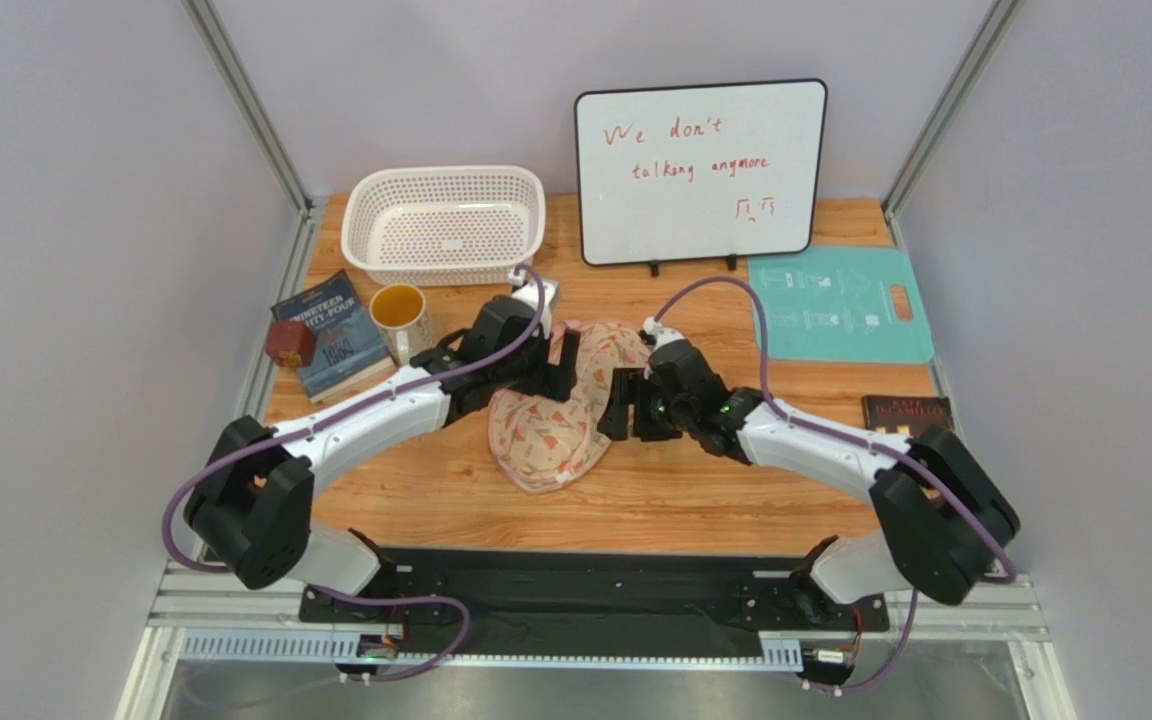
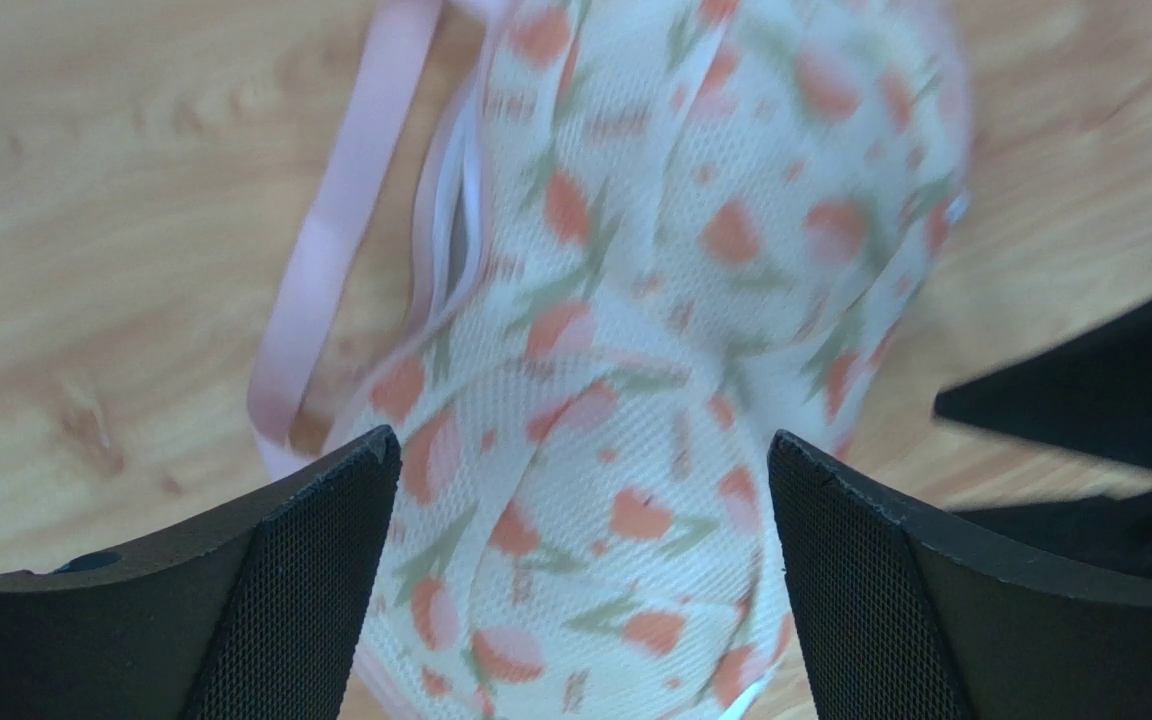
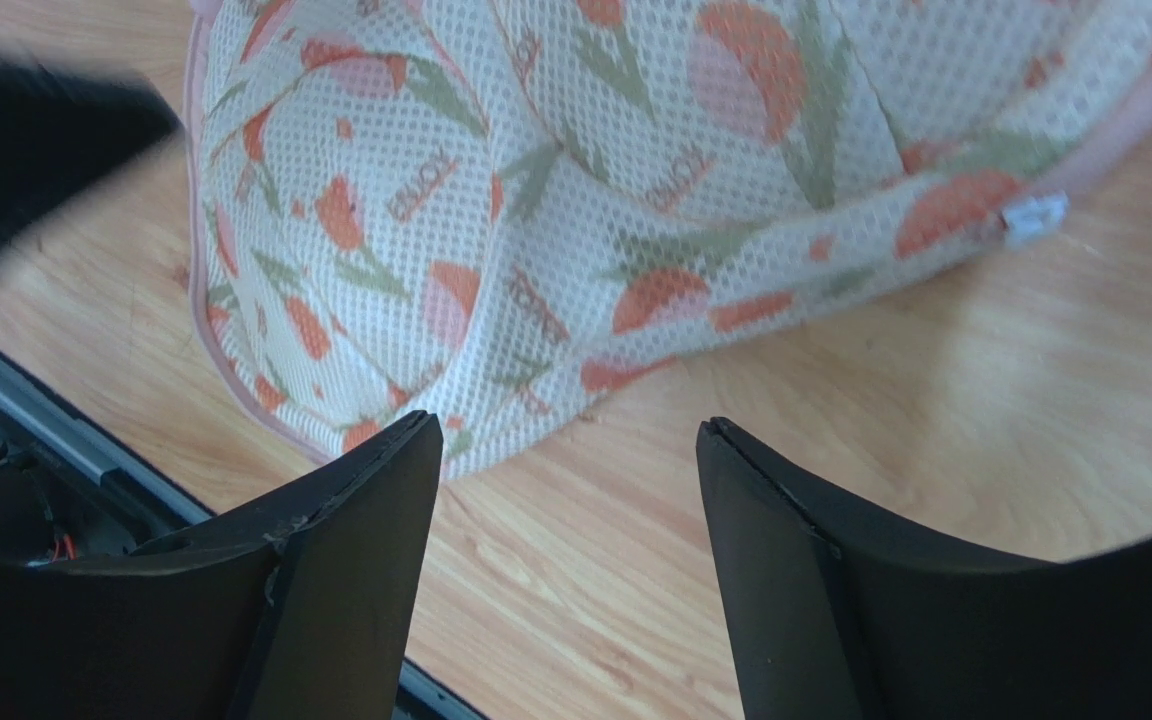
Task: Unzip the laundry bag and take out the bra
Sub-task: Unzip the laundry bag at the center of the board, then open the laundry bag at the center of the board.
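The laundry bag (image 1: 560, 413), cream mesh with red-pink and green print, lies in the middle of the wooden table. My left gripper (image 1: 560, 365) hovers over its far lobe. In the left wrist view the left gripper (image 2: 582, 438) is open, its black fingers standing either side of the bag (image 2: 657, 300) without pinching it. The pink strap loop (image 2: 334, 240) trails off to the left. My right gripper (image 1: 620, 405) is at the bag's right side. In the right wrist view the right gripper (image 3: 567, 423) is open over bare wood, just short of the bag (image 3: 612, 180). The bra is hidden.
A white perforated basket (image 1: 444, 222) and a whiteboard (image 1: 699, 173) stand at the back. A teal board (image 1: 841, 305) lies at the right. A yellow cup (image 1: 400, 318), a book (image 1: 330, 333) and a brown block (image 1: 292, 344) sit at the left. A dark book (image 1: 907, 413) lies near the right arm.
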`<action>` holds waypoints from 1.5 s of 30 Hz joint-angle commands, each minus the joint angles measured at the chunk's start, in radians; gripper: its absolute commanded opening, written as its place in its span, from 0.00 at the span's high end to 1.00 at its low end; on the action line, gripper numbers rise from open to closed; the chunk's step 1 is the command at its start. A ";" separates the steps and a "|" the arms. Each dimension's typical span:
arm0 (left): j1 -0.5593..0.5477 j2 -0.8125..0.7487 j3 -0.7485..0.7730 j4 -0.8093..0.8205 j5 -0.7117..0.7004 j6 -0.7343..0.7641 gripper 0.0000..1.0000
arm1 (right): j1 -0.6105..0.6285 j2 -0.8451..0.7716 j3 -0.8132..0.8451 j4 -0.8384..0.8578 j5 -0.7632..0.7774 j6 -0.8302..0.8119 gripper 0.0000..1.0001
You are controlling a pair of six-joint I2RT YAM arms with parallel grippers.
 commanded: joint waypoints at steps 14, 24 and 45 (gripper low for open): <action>0.005 -0.092 -0.430 0.254 0.125 -0.240 0.04 | -0.036 0.378 0.296 0.002 0.032 -0.047 0.32; -0.113 -0.163 -0.409 0.218 0.091 -0.288 0.04 | -0.096 0.473 0.397 -0.007 -0.050 -0.142 0.32; 0.120 -0.474 -0.344 -0.244 -0.044 -0.165 0.16 | -0.099 -0.200 0.213 -0.259 -0.100 -0.201 0.32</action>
